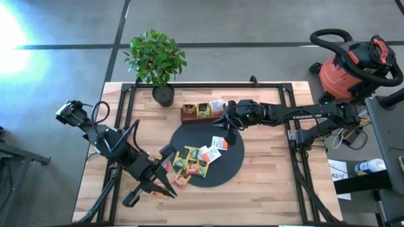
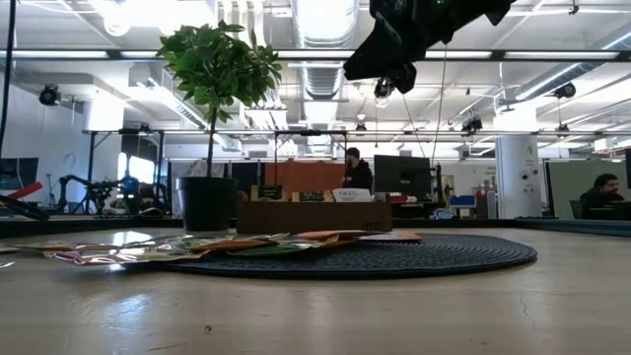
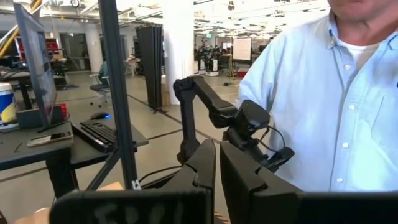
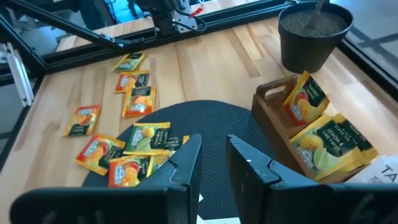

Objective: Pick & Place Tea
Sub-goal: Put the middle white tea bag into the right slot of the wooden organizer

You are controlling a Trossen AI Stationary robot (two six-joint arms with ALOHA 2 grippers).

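From above, a pile of tea sachets [image 1: 196, 159] is seen on the black disc [image 1: 230, 165], and a few more are spread on the wooden table [image 1: 271, 189] just past the disc's left edge. Some sachets are already stood up in the brown tray [image 1: 202, 111] at the far edge of the disc, next to the potted plant [image 1: 158, 60], so the job looks partly done. The right gripper [image 1: 222, 129] is held high, between the tray and the pile, likely so that it can be brought down on a sachet. The left gripper [image 1: 153, 183] is kept low at the near left, beside the loose sachets, with its fingers spread apart and nothing between them. In the low view, the sachets [image 2: 237, 245] are seen lying flat on the disc [image 2: 444, 256], with the tray [image 2: 315, 215] behind them and the right gripper [image 2: 394, 44] up at the top; whether it is open cannot be told there. In the left wrist view, the gripper's fingers, a black robot arm, the room and a person's light blue shirt [image 3: 323, 106] are shown, as the camera is pointed out sideways. In the right wrist view, the right gripper [image 4: 214, 158] is seen open and empty above the disc [image 4: 211, 121], with the sachets [image 4: 134, 152] below it and the filled tray [image 4: 311, 134] close by.
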